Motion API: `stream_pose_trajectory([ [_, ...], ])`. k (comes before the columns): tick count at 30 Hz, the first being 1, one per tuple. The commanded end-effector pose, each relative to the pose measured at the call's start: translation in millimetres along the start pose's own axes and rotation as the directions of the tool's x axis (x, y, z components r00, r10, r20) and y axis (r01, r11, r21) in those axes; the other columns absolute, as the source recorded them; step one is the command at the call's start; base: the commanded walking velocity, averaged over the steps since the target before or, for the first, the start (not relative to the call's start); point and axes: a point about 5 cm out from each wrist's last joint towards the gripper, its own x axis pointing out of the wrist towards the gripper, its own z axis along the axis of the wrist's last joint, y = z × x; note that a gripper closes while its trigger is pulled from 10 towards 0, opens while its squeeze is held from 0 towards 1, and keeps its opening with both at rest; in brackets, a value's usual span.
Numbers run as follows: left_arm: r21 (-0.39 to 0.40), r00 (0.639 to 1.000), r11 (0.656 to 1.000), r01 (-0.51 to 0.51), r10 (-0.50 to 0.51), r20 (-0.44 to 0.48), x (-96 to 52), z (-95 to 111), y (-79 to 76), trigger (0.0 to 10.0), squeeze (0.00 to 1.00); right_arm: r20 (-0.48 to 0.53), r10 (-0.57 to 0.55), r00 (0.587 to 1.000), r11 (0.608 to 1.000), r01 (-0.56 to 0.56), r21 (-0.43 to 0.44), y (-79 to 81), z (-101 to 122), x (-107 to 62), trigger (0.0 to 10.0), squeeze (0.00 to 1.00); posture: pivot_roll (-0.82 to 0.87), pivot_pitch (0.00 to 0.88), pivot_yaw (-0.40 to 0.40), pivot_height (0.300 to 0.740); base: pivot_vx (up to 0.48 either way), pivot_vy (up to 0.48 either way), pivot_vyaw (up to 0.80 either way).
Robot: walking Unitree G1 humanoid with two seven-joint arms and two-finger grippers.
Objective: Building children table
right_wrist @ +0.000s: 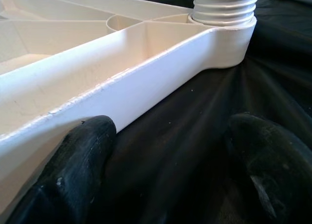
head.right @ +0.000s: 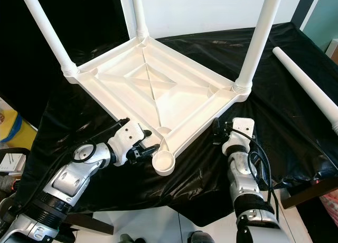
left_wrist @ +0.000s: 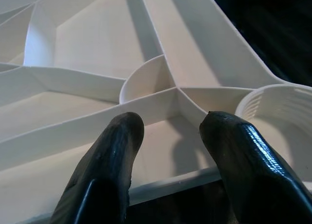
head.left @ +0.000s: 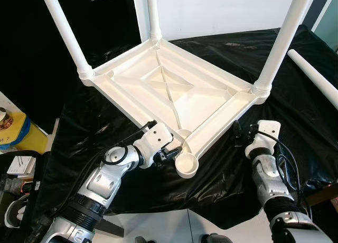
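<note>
A white plastic tabletop (head.left: pixel 174 92) lies upside down on a desk (head.left: pixel 296 95) draped in black sheeting. Three white legs (head.left: pixel 282 37) stand screwed into its corners, rising out of view. The near corner holds an empty round socket (head.left: pixel 187 165). A fourth white leg (head.left: pixel 314 76) lies loose on the sheeting, well apart to the right.

The left pincer (head.left: pixel 168 154) sits at the tabletop's near edge, just beside the empty socket, its fingers (left_wrist: pixel 109 156) apart and reaching over the rim. The right pincer (head.left: pixel 244 134) rests on the sheeting beside the tabletop's right edge, fingers (right_wrist: pixel 85 151) apart, one touching the outer wall.
</note>
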Motion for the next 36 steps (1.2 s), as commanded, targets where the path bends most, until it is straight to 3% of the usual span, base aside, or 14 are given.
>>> stream_pose_trajectory([
  [1, -0.027, 0.942, 0.941, 0.336, -0.336, -0.010, 20.1, -4, -54.7, 10.0, 0.00, -0.033, 0.116, 0.993, 0.993, -0.117, -0.004, 21.4, 1, 8.7, 10.0, 0.00, -0.13, 0.139, 0.068, 0.740, 0.000, 0.000, 0.00],
  [12, -0.056, 0.950, 0.949, 0.311, -0.309, 0.032, 38.7, 10, -68.0, 10.0, 0.00, -0.030, 0.134, 0.991, 0.991, -0.134, -0.002, 28.1, 9, 19.7, 10.0, 0.00, -0.13, 0.148, 0.075, 0.740, 0.000, 0.000, 0.00],
  [18, -0.053, 0.976, 0.976, 0.210, -0.206, 0.065, 36.3, 16, -46.8, 10.0, 0.00, 0.005, 0.076, 0.997, 0.997, -0.076, -0.007, 21.0, 10, 14.9, 10.0, 0.00, -0.12, 0.154, 0.073, 0.740, 0.000, 0.000, 0.00],
  [20, -0.060, 0.985, 0.989, 0.136, -0.129, 0.113, 27.5, 24, -23.2, 10.0, 0.00, 0.051, 0.031, 0.998, 1.000, -0.031, -0.007, 10.6, 12, 8.2, 10.0, 0.00, -0.12, 0.158, 0.070, 0.740, 0.000, 0.000, 0.00],
  [26, -0.102, 0.979, 0.993, 0.057, -0.036, 0.200, 6.0, 34, 11.8, 10.0, 0.00, 0.135, -0.024, 0.991, 1.000, 0.026, -0.017, -4.8, 18, -12.5, 10.0, 0.00, -0.14, 0.163, 0.076, 0.740, 0.000, 0.000, 0.00],
  [31, -0.128, 0.973, 0.991, 0.045, -0.014, 0.232, -2.8, 36, 24.1, 10.0, 0.00, 0.155, -0.014, 0.988, 1.000, 0.014, -0.003, -6.2, 20, -26.2, 10.0, 0.00, -0.14, 0.163, 0.079, 0.740, 0.000, 0.000, 0.00],
  [36, -0.082, 0.981, 0.995, 0.048, -0.031, 0.194, -9.6, 28, 31.4, 10.0, 0.00, 0.166, 0.035, 0.986, 0.999, -0.036, 0.003, -2.7, 24, -43.2, 10.0, 0.00, -0.15, 0.167, 0.077, 0.740, 0.000, 0.000, 0.00],
])
